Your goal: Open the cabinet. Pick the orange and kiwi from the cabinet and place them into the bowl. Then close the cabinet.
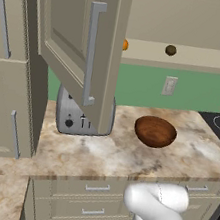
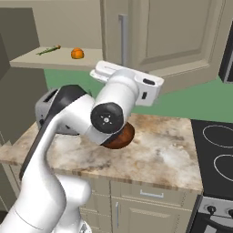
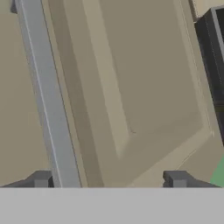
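Observation:
The cabinet stands open, with its left door (image 1: pixel 69 29) swung out toward me and its right door (image 2: pixel 173 32) swung out too. On its shelf (image 1: pixel 191 60) lies the orange (image 1: pixel 125 44), half hidden by the left door's edge, and the kiwi (image 1: pixel 170 50) to its right. The orange (image 2: pixel 77 53) also sits on the shelf in the right base view. The bowl (image 1: pixel 155 131) rests on the counter below. My gripper (image 3: pixel 109 179) is open, facing the right door's panel (image 3: pixel 131 87). The silver handle (image 3: pixel 48 96) runs just inside my left fingertip (image 3: pixel 41 178).
A silver toaster (image 1: pixel 75 116) stands left of the bowl under the left door. A black stove (image 2: pixel 218 145) lies at the counter's right end. A thin green thing (image 2: pixel 49 50) lies on the shelf left of the orange. Drawers (image 1: pixel 96 187) sit below the counter.

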### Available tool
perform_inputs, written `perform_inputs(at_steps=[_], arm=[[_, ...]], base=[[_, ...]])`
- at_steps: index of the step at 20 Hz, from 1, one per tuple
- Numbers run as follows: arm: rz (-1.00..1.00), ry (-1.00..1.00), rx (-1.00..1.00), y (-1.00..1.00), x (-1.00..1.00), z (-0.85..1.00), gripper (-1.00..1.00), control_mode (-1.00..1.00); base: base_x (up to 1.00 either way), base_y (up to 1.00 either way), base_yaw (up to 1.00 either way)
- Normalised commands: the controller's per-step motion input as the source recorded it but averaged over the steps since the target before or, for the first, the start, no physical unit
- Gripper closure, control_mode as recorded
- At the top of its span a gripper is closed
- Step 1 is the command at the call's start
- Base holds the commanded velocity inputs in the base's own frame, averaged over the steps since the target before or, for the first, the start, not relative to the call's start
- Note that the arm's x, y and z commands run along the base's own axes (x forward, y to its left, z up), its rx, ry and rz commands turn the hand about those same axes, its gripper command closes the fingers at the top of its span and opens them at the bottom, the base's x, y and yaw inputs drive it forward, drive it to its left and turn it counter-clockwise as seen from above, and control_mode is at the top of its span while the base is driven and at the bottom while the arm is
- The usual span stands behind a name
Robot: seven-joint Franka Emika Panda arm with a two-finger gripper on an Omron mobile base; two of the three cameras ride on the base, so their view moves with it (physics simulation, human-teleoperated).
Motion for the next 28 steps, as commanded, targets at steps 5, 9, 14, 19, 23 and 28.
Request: perform_inputs(at_steps=[5,9,14,19,23,28], arm=[[0.06,0.0,0.01,-0.36,-1.0,-0.26,-1.0,-1.0],[0.09,0.02,-0.08,0.09,-0.84,-0.74,-1.0,-1.0],[0.1,-0.02,-0.15,0.33,-0.89,-0.93,-1.0,-1.0],[-0.16,-0.34,-0.14,0.7,-0.58,-0.23,-1.0,-1.0],[-0.31,-0.42,-0.26,1.0,-0.01,-0.01,-1.0,-1.0],[-0.33,-0.3,-0.29,1.0,0.44,0.0,-1.0,-1.0]], base=[[0.0,0.0,0.0],[0.0,0.0,0.0],[0.0,0.0,0.0],[0.0,0.0,0.0],[0.0,0.0,0.0],[0.0,0.0,0.0]])
